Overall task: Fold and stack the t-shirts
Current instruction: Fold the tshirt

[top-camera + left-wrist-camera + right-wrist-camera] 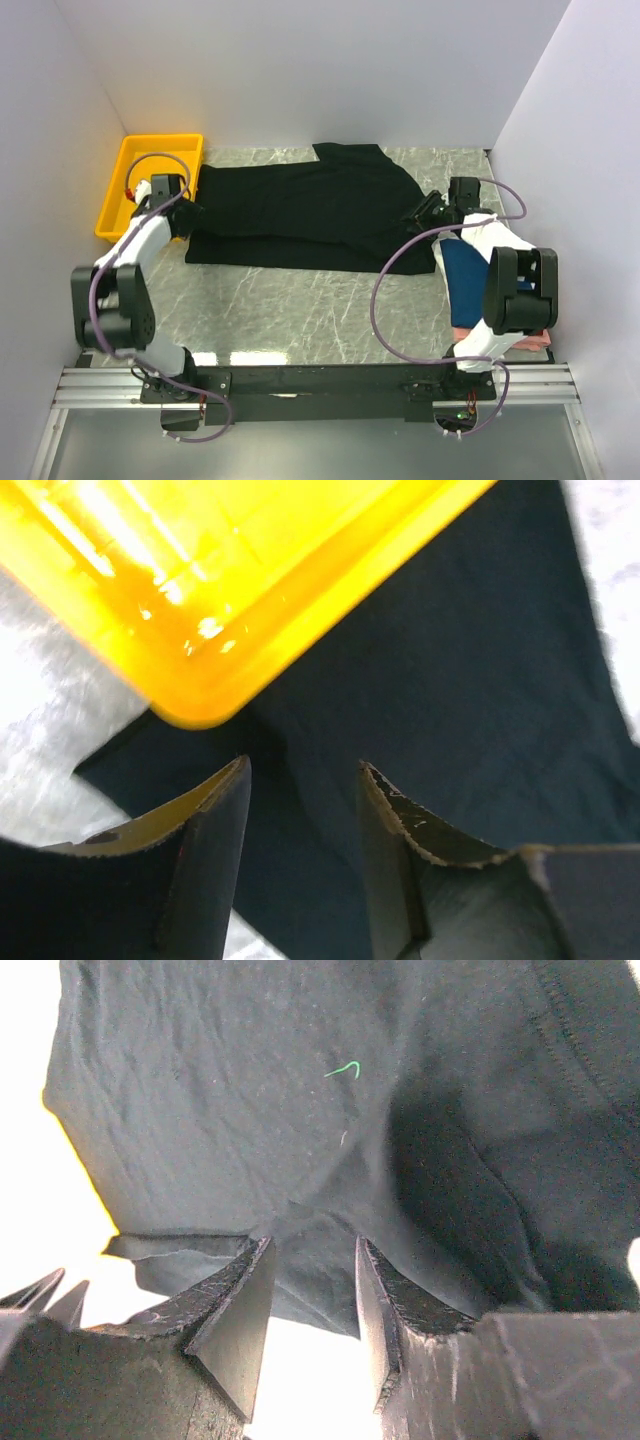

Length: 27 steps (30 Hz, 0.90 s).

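Where the tabletop (300, 310) reaches its far left corner, a yellow tray (160, 138) sits. Left gripper (305, 765) hangs over the cloth just beside it, jaws parted, nothing between them. Black t-shirt (300, 210) lies spread lengthwise along the far edge, a long dark band with soft creases and one sleeve pointing toward the far edge. Its left end is just beside the tray. Right gripper (314, 1242) is at the shirt's right end, jaws parted and not pinching, with rumpled cloth just past the tips. Small green mark on the fabric. At the right edge, a folded navy shirt (468, 275) lies over a pink shirt (462, 327), partly hidden by the arm.
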### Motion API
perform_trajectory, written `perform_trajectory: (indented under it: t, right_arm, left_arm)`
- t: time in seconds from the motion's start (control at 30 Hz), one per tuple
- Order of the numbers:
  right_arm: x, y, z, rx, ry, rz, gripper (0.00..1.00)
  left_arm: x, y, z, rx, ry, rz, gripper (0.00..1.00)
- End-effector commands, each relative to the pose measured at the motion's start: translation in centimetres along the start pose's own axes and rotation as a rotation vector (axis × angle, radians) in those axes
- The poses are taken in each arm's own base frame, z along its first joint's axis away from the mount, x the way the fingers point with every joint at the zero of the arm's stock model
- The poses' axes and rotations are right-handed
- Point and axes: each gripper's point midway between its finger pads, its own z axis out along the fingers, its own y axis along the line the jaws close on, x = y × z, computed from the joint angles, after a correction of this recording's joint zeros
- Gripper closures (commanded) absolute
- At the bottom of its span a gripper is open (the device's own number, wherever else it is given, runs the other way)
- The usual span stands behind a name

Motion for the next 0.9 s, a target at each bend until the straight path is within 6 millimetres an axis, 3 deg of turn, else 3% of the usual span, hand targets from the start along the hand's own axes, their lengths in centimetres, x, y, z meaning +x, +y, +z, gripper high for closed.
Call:
perform_trajectory:
  t: [0.0, 0.13, 0.23, 0.27, 0.5, 0.87]
  right_arm:
    - [-0.9, 1.8, -2.6, -0.019, -0.087, -0.083, 0.55]
    - [1.8, -0.1, -3.1, 0.006, -0.084, -0.102, 0.55]
    - [2.7, -0.9, -3.4, 0.013, -0.101, -0.113, 0.55]
    - [4.5, -1.1, -3.0, 0.016, -0.067, -0.136, 0.55]
    - [8.2, -2.0, -1.4, 0.005, -0.002, -0.127, 0.53]
    - [8.8, -1.8, 0.9, 0.009, 0.018, -0.053, 0.51]
  left_arm:
    - [-0.9, -0.8, -3.3, 0.090, -0.045, -0.050, 0.48]
    - [1.4, 2.3, -3.9, 0.067, -0.031, -0.100, 0.47]
    - [2.0, 2.4, -4.7, 0.114, -0.032, -0.106, 0.46]
    - [2.7, 2.8, -4.9, 0.119, -0.019, -0.104, 0.47]
    - [3.8, 3.6, -5.4, 0.132, -0.005, -0.071, 0.47]
    - [4.2, 3.6, -5.5, 0.152, 0.010, -0.045, 0.47]
